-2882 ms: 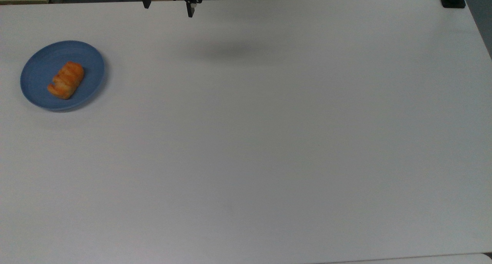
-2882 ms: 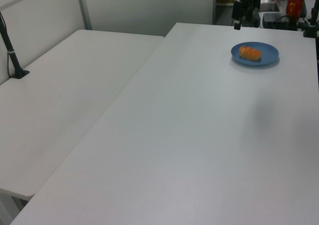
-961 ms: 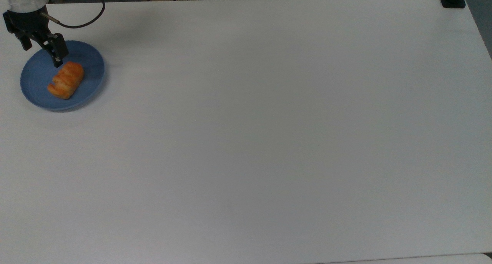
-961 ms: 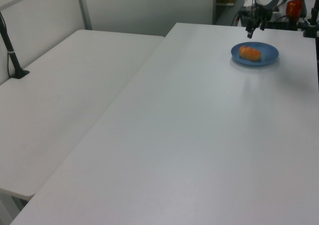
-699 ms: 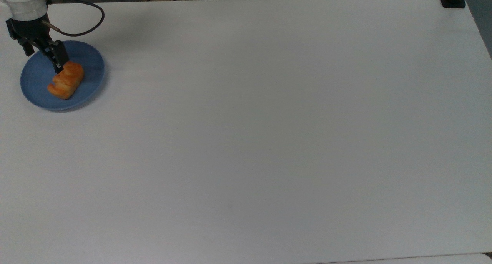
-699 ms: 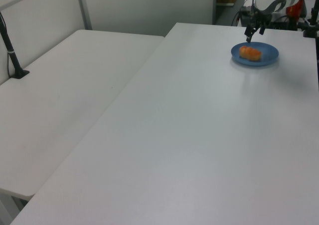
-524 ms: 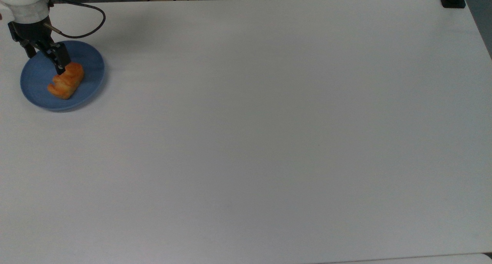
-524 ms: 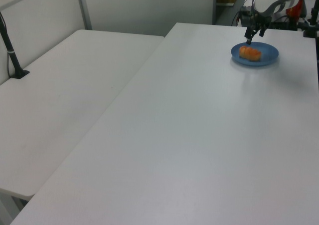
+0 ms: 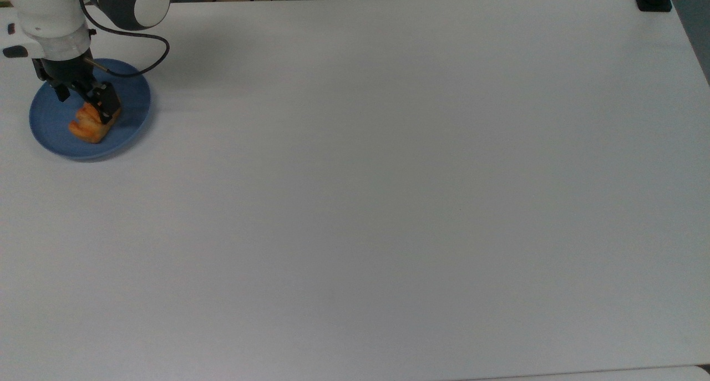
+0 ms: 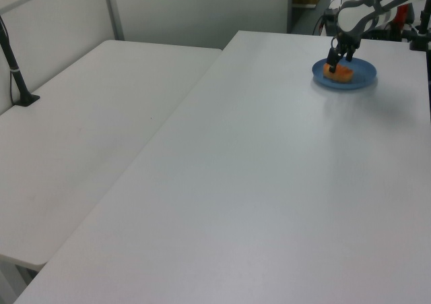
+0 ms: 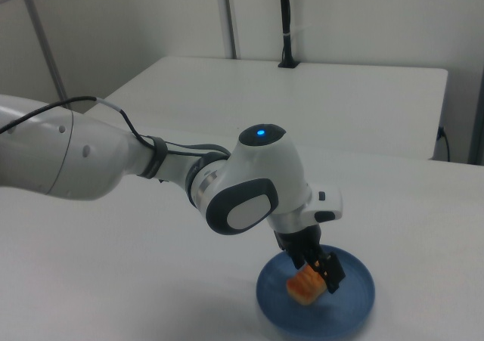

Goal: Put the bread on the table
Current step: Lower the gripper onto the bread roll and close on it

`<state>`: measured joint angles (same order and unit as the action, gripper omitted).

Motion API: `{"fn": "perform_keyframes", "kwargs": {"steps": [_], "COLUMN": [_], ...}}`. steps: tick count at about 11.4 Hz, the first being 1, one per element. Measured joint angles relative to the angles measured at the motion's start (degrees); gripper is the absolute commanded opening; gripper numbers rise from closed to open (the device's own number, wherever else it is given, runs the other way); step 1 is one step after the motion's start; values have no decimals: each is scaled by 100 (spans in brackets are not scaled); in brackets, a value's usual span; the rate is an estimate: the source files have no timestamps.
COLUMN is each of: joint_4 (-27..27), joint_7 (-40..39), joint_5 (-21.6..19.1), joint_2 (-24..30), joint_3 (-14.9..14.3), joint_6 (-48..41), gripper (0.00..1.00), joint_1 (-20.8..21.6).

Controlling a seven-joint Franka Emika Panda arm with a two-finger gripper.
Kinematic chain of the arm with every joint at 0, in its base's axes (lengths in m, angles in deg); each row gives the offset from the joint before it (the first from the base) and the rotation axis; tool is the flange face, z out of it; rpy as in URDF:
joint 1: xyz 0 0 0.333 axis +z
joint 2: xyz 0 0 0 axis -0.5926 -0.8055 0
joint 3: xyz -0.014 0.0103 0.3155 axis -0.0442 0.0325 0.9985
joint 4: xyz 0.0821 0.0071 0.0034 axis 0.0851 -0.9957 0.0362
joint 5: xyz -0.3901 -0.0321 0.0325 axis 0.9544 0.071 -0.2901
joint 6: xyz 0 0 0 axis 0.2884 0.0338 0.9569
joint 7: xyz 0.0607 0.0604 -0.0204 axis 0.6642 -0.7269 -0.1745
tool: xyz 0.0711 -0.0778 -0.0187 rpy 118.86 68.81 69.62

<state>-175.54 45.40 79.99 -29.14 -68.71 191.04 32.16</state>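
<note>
**Gripper down over the bread on the plate**

Gripper (image 9: 91, 105) sits low at the bread (image 9: 87, 125), its black fingers spread either side of the roll's upper end in the top view; whether they press on the crust cannot be told.

Largest is the table (image 9: 388, 176), a plain white top. On it, near the top view's left edge, rests the blue plate (image 9: 132, 101). The bread lies on the plate, directly under the gripper, with its lower end poking out past the fingers. In the right view the gripper (image 11: 321, 271) straddles the bread (image 11: 304, 288) from above.
</note>
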Motion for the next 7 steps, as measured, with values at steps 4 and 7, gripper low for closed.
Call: {"fn": "perform_keyframes", "kwargs": {"steps": [4, 7], "joint_4": [-6, -40], "joint_7": [-3, -83], "joint_5": [0, 0], "joint_2": [-56, -67], "joint_3": [57, 61], "joint_6": [6, 6], "gripper": [78, 49], "joint_1": [5, 10]}}
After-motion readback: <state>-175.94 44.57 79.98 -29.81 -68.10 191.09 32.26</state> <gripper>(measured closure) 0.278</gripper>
